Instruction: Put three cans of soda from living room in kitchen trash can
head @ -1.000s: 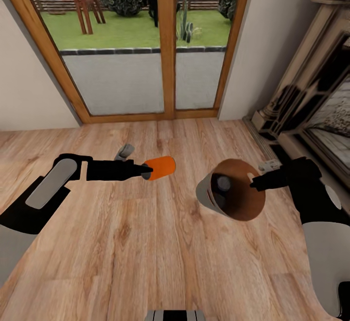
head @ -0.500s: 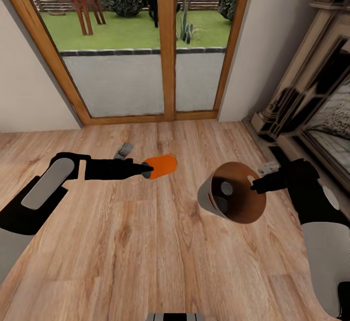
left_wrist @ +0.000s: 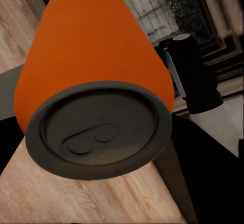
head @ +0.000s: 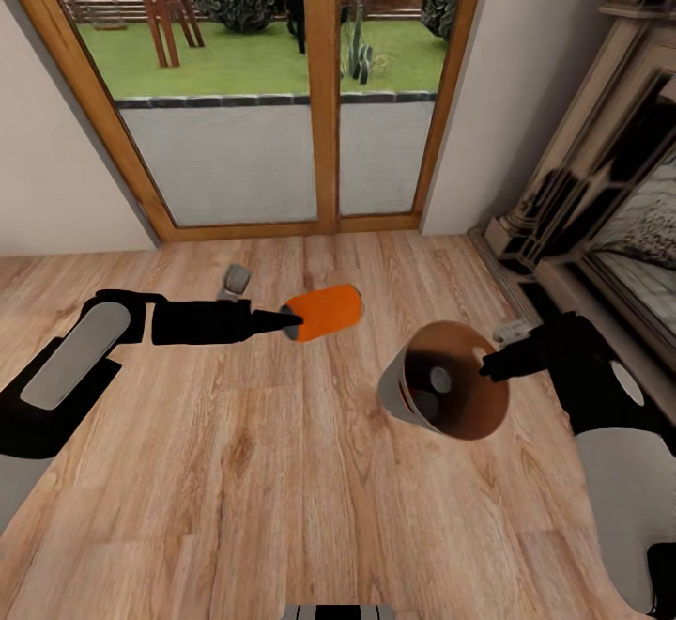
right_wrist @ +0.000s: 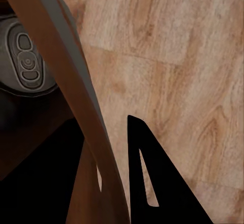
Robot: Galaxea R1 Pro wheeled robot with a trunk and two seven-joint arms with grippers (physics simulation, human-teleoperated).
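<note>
Two things are in my grip at once, and that is where the trouble lies. The floor (head: 282, 470) of the living room is far below both, so anything I lose falls a long way and rolls.

The bin (head: 399, 393) hangs from my right pincer (head: 488, 368), which is clenched on the rim on its right side, the wall running between its fingers in the right wrist view. It tilts with its mouth facing up and toward me, and two can tops show inside (head: 438, 379). I judge this pinch on a thin edge to be weak: if the bin swings or tips further, those cans could slide out.

The third can (head: 324, 313) lies on its side, grasped at its end by my left pincer (head: 293, 326), a short way from the bin's mouth and level with it. Held by so little, it may twist loose as I carry it across. If I let go before it is over the opening, it may strike the rim, knock the bin from my hold, or drop to the boards.
</note>
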